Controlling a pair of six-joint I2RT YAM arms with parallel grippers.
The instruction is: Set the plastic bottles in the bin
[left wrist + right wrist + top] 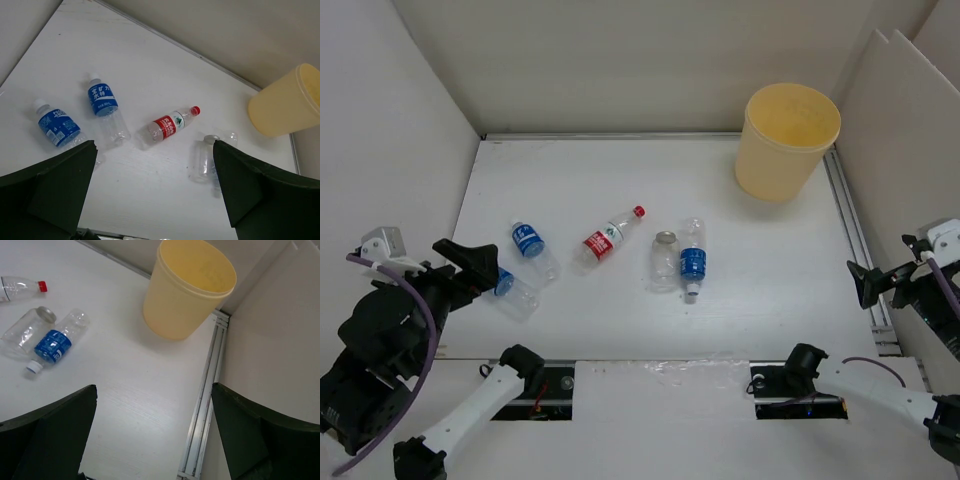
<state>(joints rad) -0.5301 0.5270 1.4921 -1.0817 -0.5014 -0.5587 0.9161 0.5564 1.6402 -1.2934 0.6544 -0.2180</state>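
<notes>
Clear plastic bottles, five in all, lay on their sides across the smooth white worktop. The tapered pale-yellow round bin stood upright at its far right corner. The left gripper and right gripper gaped apart, empty.

bin upright near wall | blue-label bottle beside unlabelled bottle | fingers apart

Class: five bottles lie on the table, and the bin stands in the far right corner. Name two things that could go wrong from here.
1. The short bottle and a blue-labelled bottle lie close together; grabbing one could send the other rolling.
2. The bin stands far from the leftmost bottle; a long carry risks a drop.
</notes>
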